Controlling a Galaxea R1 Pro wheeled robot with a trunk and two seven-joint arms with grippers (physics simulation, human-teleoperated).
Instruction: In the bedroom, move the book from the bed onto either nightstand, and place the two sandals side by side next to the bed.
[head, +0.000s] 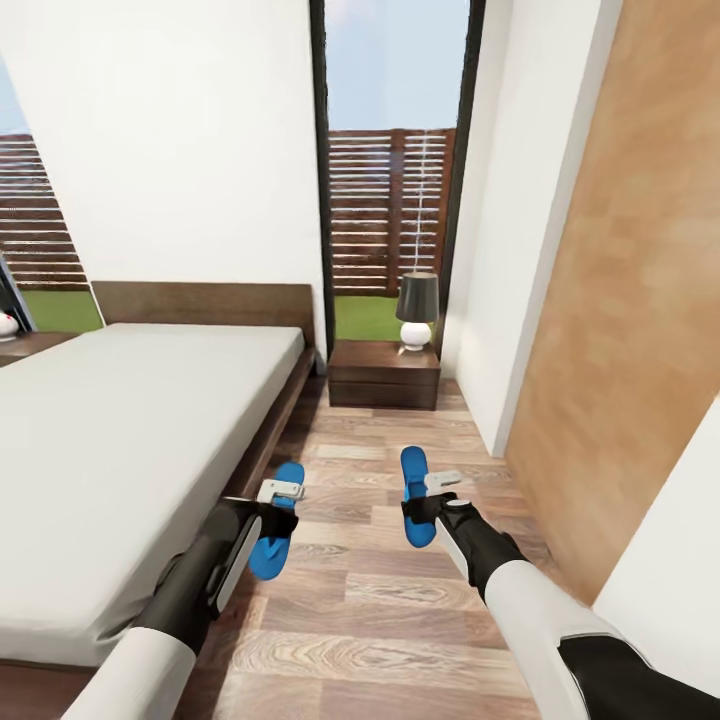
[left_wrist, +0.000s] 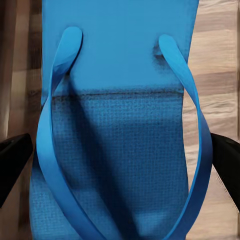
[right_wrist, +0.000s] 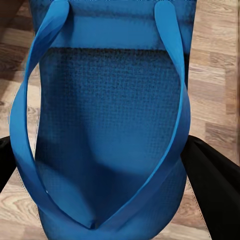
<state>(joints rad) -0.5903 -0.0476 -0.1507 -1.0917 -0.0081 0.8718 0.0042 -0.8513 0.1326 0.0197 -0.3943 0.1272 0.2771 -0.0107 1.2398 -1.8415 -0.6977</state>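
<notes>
Two bright blue sandals are in my grippers above the wood-plank floor beside the bed (head: 120, 440). The left sandal (head: 272, 548) (left_wrist: 120, 150) hangs close to the bed's dark frame, and my left gripper (head: 272, 512) (left_wrist: 120, 155) is shut across its width. The right sandal (head: 414, 478) (right_wrist: 110, 140) sits about a hand's length to its right, pointing toward the window, with my right gripper (head: 426, 506) (right_wrist: 107, 165) shut on it. A dark-brown nightstand (head: 385, 372) stands past the sandals at the head of the bed. The book is out of view.
A lamp (head: 417, 310) with a dark shade stands on that nightstand. A second nightstand (head: 28, 345) shows at the bed's far side. A white wall and wood panel (head: 620, 330) bound the aisle on the right. Floor planks (head: 380, 600) stretch between bed and wall.
</notes>
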